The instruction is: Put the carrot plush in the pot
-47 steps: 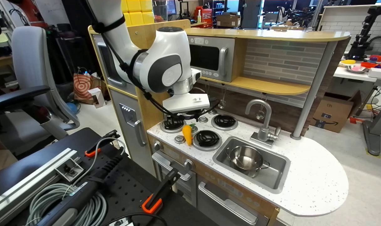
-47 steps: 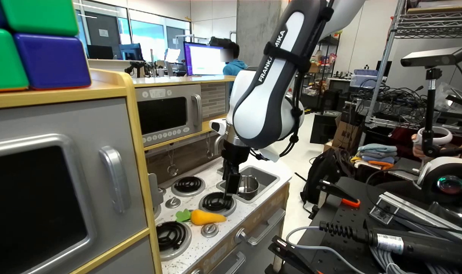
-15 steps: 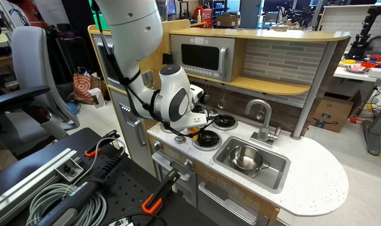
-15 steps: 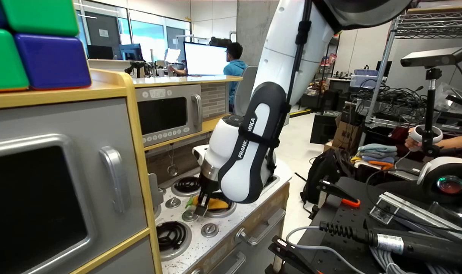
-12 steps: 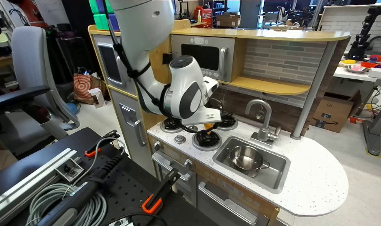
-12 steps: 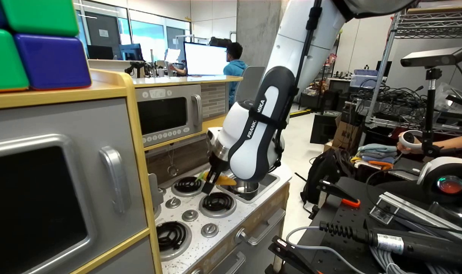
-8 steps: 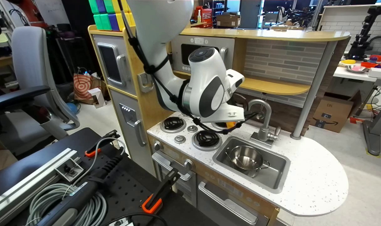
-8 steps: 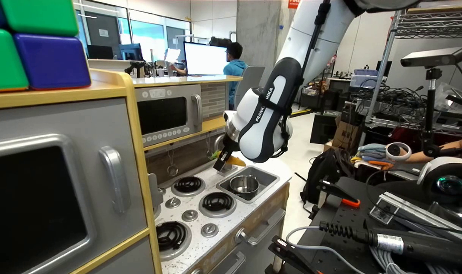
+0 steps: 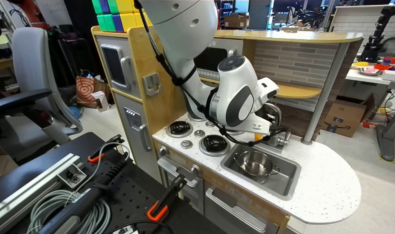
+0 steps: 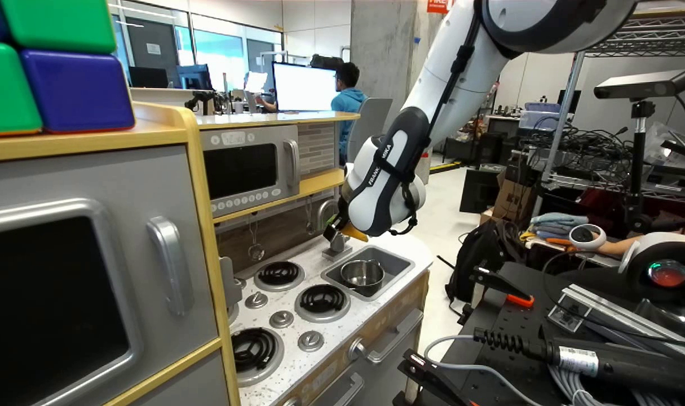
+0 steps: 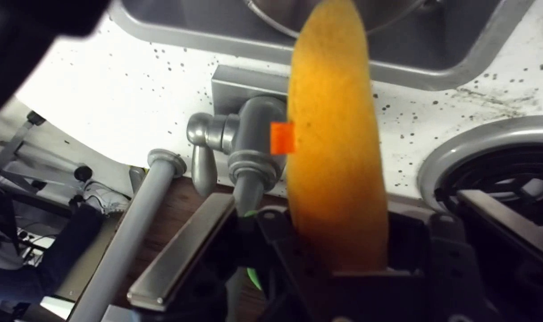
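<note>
In the wrist view the orange carrot plush (image 11: 334,112) points away from the camera, its wide end between the dark fingers. A bit of its green leaf (image 11: 253,277) shows beside them. My gripper (image 10: 332,230) is shut on it and holds it above the counter, in front of the faucet. The exterior views show only part of the plush (image 9: 258,137) past the arm. The silver pot (image 9: 256,172) stands inside the sink, nothing visible in it. In the wrist view the carrot's tip overlaps the pot's rim (image 11: 275,22); the gripper is beside and above the pot.
The curved faucet (image 11: 258,134) with its handle (image 11: 204,170) is close to the gripper. A grey sink (image 9: 227,162) surrounds the pot. Burners (image 10: 322,301) and knobs (image 10: 311,340) lie to one side. A wooden shelf (image 9: 291,91) and a microwave (image 10: 241,169) stand behind.
The plush has left the stove top; it was gripped and lifted. The arm has carried it across the burners to the faucet side of the sink. The pot has not moved.
</note>
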Available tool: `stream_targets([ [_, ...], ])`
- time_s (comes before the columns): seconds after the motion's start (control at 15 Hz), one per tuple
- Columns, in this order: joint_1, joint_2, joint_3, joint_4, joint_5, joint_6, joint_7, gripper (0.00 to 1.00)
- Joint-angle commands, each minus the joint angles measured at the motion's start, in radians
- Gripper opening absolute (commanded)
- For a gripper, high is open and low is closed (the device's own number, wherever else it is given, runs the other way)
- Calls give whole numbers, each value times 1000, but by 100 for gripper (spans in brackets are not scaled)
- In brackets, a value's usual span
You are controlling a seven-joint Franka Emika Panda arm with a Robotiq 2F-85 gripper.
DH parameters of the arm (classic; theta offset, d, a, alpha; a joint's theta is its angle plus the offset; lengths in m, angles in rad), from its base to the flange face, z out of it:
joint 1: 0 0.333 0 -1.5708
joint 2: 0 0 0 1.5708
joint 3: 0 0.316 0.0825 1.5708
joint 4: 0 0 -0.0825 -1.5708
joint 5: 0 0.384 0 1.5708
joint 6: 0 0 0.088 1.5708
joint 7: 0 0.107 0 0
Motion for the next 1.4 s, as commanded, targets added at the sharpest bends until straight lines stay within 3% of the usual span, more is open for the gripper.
stream_targets([
  [0.0, 9, 81, -19, 105, 36, -75, 56, 0],
  [0.2, -11, 101, -17, 110, 46, -119, 83, 0],
  [0.27, -18, 103, -15, 108, 49, -123, 87, 25],
  [0.4, -32, 82, 1, 75, 38, -124, 81, 33],
  [0.53, -46, 38, 27, 17, 22, -122, 61, 48],
  [0.73, -101, -93, 128, -150, -33, -113, -16, 69],
  [0.93, -139, -217, 183, -295, -88, -104, -75, 92],
  [1.07, -224, -304, 275, -392, -137, -128, -146, 100],
  [1.33, -488, -468, 553, -602, -158, -257, -313, 100],
])
